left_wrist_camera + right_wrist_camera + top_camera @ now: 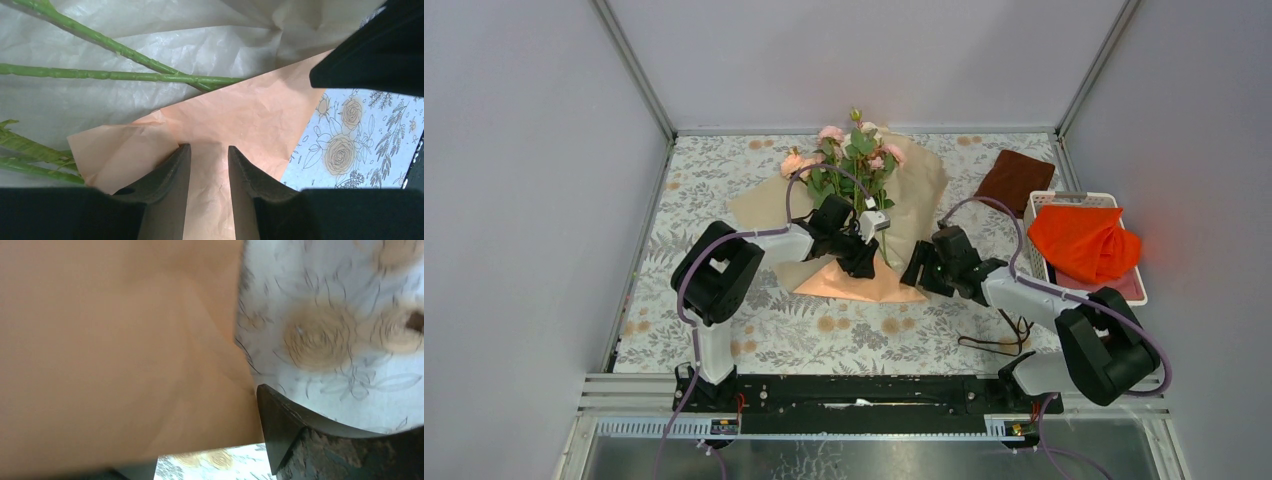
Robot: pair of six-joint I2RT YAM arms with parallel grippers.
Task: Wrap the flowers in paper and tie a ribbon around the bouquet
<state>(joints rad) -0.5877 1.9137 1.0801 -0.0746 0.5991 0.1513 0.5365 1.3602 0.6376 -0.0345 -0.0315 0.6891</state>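
Standing over the scene, I see the flowers (854,150) lying at the upper centre of the tabletop (724,330). Their long axis runs almost straight up and down the frame. The pink and cream blooms point toward the far wall and the thin stems (125,76) point back toward the arms.

They rest on the paper (919,190), which is spread pale side up beneath them, one corner reaching to the upper right and another to the left. At the lower edge a peach flap (859,285) is folded over the stem ends. In the left wrist view the stems run in from the left of the frame and slip under it.

The left claw (861,262) sits just above that flap, at the foot of the stems. Its fingers (170,170) stand part-way apart, with peach paper showing in the gap. I cannot tell whether they press on it.

The right claw (921,270) is just beside the flap's right edge, jaws spread wide. Its wrist view is blurred, with paper filling the left and one dark finger (280,435) at lower right.

The ribbon (996,343) lies loose at the lower right, near the right arm and well apart from the paper. A brown cloth (1014,178) lies at upper right, next to a basket (1039,205) holding an orange cloth (1084,245).
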